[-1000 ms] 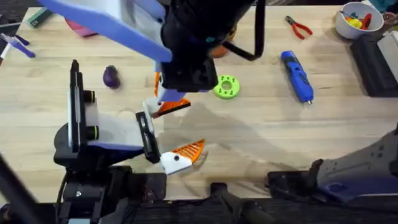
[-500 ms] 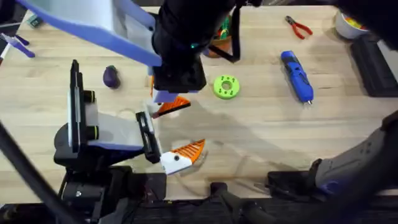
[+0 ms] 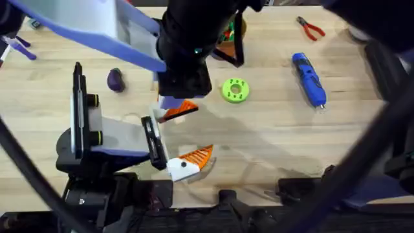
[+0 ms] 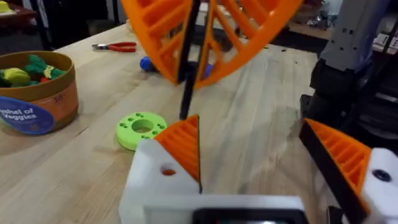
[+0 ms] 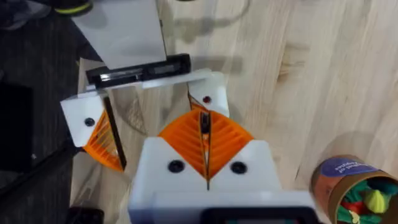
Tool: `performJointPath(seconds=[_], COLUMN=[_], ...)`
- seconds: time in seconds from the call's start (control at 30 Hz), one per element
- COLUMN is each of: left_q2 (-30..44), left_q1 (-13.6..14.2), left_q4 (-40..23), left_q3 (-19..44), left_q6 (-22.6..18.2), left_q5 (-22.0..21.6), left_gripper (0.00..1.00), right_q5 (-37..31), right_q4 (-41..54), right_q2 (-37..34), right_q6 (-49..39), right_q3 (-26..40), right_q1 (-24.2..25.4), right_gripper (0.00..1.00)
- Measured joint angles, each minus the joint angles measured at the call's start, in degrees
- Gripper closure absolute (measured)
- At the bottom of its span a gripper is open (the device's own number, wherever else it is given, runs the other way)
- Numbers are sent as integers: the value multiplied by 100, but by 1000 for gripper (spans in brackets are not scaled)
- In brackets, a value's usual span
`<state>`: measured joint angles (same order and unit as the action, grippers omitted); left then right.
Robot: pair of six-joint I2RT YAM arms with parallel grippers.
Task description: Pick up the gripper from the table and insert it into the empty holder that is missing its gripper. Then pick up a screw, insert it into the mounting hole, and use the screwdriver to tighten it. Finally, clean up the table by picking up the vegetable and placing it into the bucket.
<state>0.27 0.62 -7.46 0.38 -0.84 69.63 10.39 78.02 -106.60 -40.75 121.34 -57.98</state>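
My left gripper (image 4: 249,124) stands open, low over the table's front left. One of its white blocks is the holder (image 4: 152,186). The orange gripper finger (image 4: 183,146) sits in it, beside an empty mounting hole (image 4: 168,171). My right gripper (image 4: 189,78) hangs just above that block, shut on a thin black screw (image 4: 185,102) that points down at it. From the right wrist view, the right gripper (image 5: 204,121) is over the holder's hole (image 5: 206,99). The purple vegetable (image 3: 116,79) lies at the left. The blue screwdriver (image 3: 308,79) lies at the right. The bucket (image 4: 37,93) stands at the back.
A green disc (image 3: 235,90) lies mid-table, right of the grippers. Red-handled pliers (image 3: 312,28) lie at the back right. The right arm (image 3: 194,39) reaches across the middle, large and dark under the camera, and covers much of the table's back and right.
The right arm has shifted slightly left over the holder and now covers the back right corner, where a white bowl showed. The left arm has not moved.
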Motion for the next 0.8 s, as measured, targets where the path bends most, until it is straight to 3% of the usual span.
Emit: performJointPath(seconds=[0.8], left_q2=[-2], left_q1=[0], left_q4=[1], left_q3=[0], left_q6=[0], left_q5=[0], left_gripper=[14], right_q5=[0], right_q4=[-5], right_q2=[-338], right_q6=[24], right_q3=[0], right_q1=[-15], right_gripper=[996])
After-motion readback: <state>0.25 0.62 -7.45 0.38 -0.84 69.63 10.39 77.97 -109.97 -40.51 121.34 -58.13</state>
